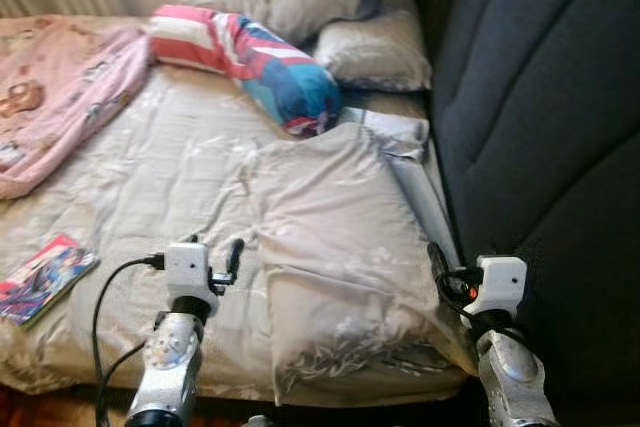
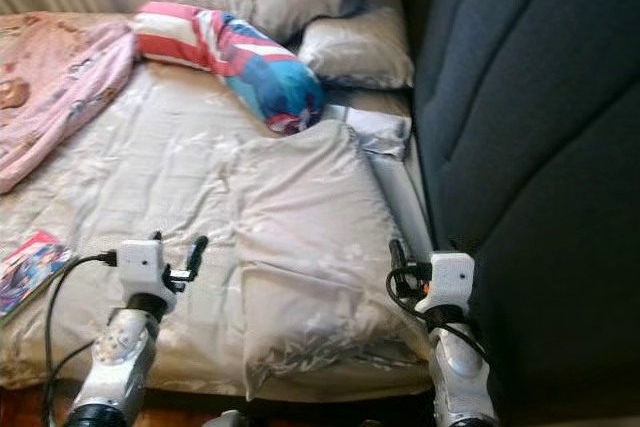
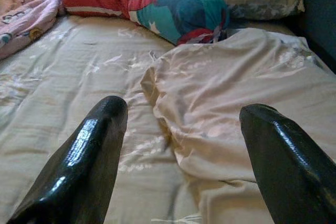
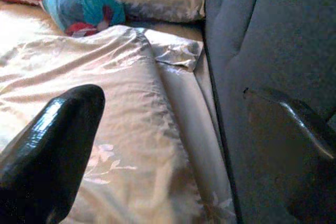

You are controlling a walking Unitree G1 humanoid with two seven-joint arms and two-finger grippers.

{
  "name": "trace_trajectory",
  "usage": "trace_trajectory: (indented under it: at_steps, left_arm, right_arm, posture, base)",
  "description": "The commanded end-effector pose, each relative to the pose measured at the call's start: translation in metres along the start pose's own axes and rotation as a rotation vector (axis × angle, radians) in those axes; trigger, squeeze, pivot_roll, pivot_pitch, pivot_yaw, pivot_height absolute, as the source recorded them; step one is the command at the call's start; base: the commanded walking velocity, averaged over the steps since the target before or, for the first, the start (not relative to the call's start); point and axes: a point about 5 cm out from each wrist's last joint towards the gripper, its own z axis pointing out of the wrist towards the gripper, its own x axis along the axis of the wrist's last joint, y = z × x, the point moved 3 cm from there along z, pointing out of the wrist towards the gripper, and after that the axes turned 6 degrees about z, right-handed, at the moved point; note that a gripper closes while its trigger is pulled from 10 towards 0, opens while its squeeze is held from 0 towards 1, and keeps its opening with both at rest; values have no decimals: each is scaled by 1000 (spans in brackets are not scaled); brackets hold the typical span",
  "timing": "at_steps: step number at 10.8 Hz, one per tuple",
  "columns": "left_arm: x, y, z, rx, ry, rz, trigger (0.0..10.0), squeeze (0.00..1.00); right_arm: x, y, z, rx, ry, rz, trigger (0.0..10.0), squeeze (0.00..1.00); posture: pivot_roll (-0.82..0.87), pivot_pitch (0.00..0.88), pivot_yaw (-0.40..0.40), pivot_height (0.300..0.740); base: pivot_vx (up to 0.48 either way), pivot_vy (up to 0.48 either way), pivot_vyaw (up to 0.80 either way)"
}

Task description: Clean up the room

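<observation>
A rumpled beige pillow with a faint leaf print (image 1: 340, 257) lies on the bed's beige sheet (image 1: 160, 187), its long axis running from the bed's near edge up toward the head end, along the side that meets the dark grey upholstered wall panel (image 1: 540, 127). It sits between the two arms. The left gripper (image 1: 212, 265) hovers over the near edge of the bed just beside the pillow's left edge, its two black fingers (image 3: 84, 166) spread apart, with that edge lying ahead between them in the left wrist view. The right gripper (image 1: 448, 282) hangs at the near right corner of the bed, beside the pillow's right edge and close to the wall panel; its fingers (image 4: 52, 145) are also apart, one over the cloth, the other over the dark panel.

Both arms are about equally near, so a two-handed take on the pillow's near edge looks the likely move.

Farther up lie a striped red, white and blue bolster cushion (image 1: 250, 57) and grey pillows (image 1: 370, 47) at the head end, a pink patterned blanket (image 1: 60, 107) along the left side, and a colourful magazine (image 1: 45, 277) near the left near corner.
</observation>
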Motion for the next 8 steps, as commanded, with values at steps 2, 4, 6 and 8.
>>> trace_trajectory:
  at_steps: [2,4,6,8]
  left_arm:
    - [2,9,2,-26,-10,-7,10000,0]
    - [0,15,0,-33,-15,-12,10000,0]
    - [0,17,-1,-35,-21,-13,10000,0]
    - [3,14,-1,-29,-18,-13,10000,0]
  right_arm:
    - [-2,-1,1,-7,-21,-19,10000,0]
    - [-3,-4,0,3,-36,-23,10000,0]
    - [-1,-4,0,2,-22,-21,10000,0]
    - [-3,-2,1,-37,-37,-7,10000,0]
  posture:
    - [15,150,-5,722]
    - [17,167,-8,687]
    - [25,181,-12,673]
    - [37,196,-4,673]
  base:
    - [0,0,0]
    - [0,0,0]
    - [0,0,0]
    - [0,0,0]
